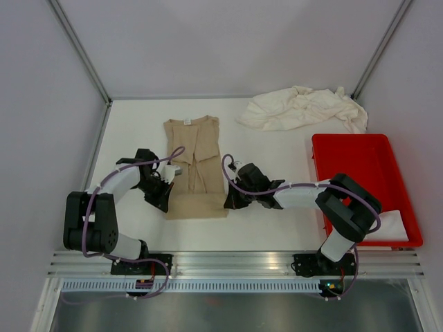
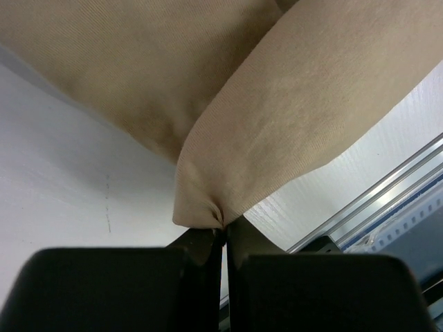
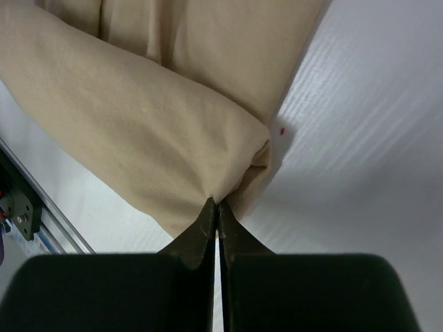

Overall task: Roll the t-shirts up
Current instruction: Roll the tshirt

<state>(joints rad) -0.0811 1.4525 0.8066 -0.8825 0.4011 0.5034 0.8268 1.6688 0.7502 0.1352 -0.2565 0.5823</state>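
A tan t-shirt point(image 1: 193, 166) lies flat mid-table, folded into a narrow strip, neck toward the back. My left gripper point(image 1: 166, 196) is shut on its near left corner; the wrist view shows the cloth point(image 2: 277, 117) pinched and puckered at the fingertips point(image 2: 223, 225). At the near right corner my right gripper point(image 1: 229, 200) is likewise shut on the tan fabric point(image 3: 131, 131), which bunches at its tips point(image 3: 217, 203). A heap of cream-white t-shirts point(image 1: 304, 108) is crumpled at the back right.
A red plastic tray point(image 1: 346, 149) stands at the right with a white cloth point(image 1: 398, 225) in its near corner. The aluminium rail point(image 1: 235, 261) runs along the near table edge. Grey walls enclose the left, back and right.
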